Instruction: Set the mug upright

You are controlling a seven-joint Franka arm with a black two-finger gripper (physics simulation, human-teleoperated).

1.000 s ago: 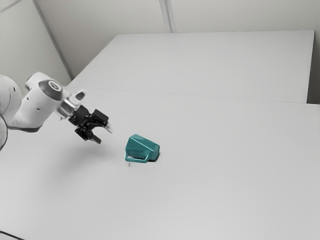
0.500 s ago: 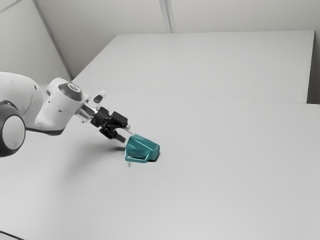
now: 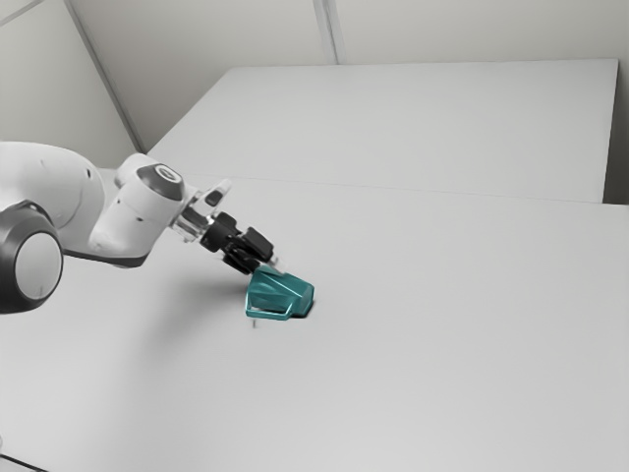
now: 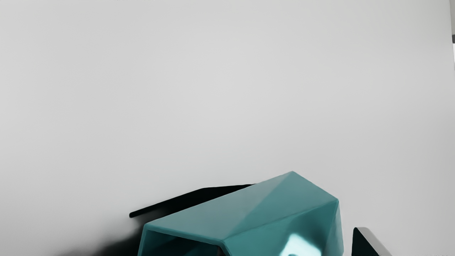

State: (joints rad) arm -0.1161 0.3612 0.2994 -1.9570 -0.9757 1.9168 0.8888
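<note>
- Pale walls (image 3: 197,29) are standing behind the light grey table (image 3: 442,315).
- Teal mug (image 3: 287,291) is lying on its side, handle (image 3: 267,315) facing the exterior view's near side.
- Mouth (image 4: 170,247) is facing the arm (image 3: 128,221); interior is partly shaded, contents cannot be told.
- Gripper (image 3: 267,268) is slanting down at the mouth; fingers (image 4: 359,247) are standing spread, one just outside the mug.
</note>
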